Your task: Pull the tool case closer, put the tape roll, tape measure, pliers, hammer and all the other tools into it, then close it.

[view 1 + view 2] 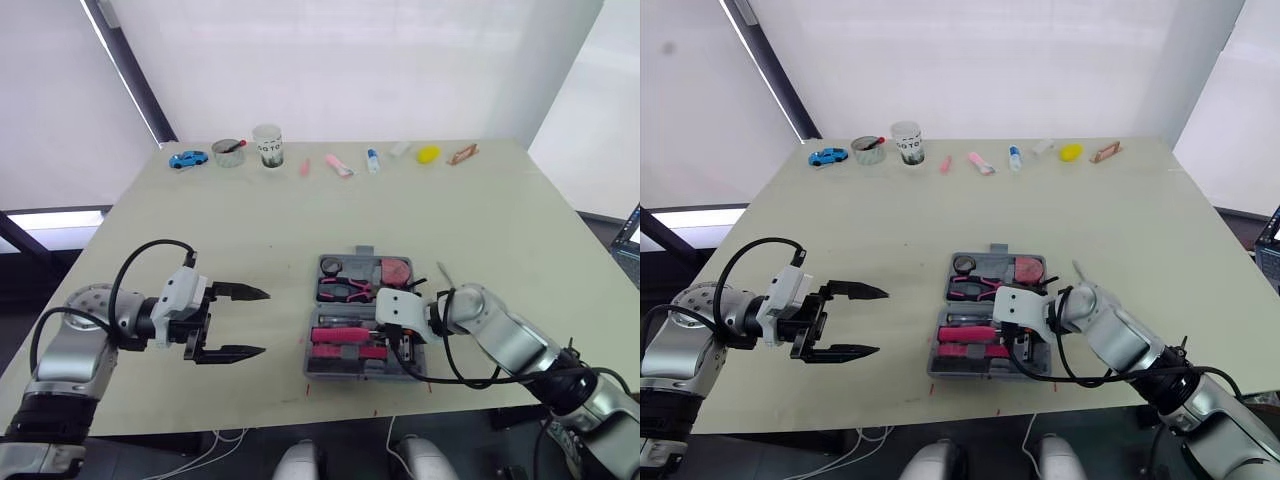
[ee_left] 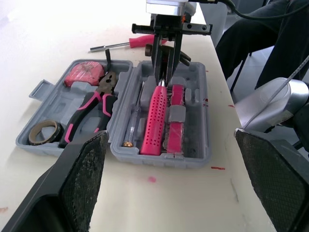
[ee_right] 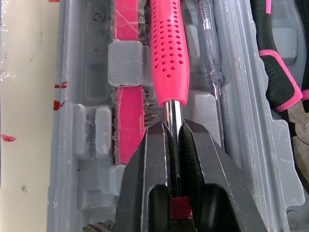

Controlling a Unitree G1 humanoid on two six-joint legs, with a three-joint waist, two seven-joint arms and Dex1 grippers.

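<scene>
The grey tool case (image 1: 311, 360) lies open near the table's front edge. In one half sit the tape roll (image 2: 43, 131), the pink tape measure (image 2: 84, 73) and the pliers (image 2: 91, 108). The other half holds the pink-handled hammer (image 2: 157, 116), a clear tester screwdriver (image 2: 134, 121) and a pink bit holder (image 2: 175, 121). My right gripper (image 3: 174, 133) is down inside the case, shut on the hammer's metal shaft (image 3: 172, 113). Left of the case, my left gripper (image 1: 265, 322) hovers open with nothing in it. A pink screwdriver (image 2: 130, 43) lies on the table just past the case.
Along the far edge stand a blue toy car (image 1: 187, 158), a small bowl (image 1: 229, 152), a cup (image 1: 267, 145) and several small items, among them a yellow one (image 1: 428, 154). Bare table lies between the case and that row.
</scene>
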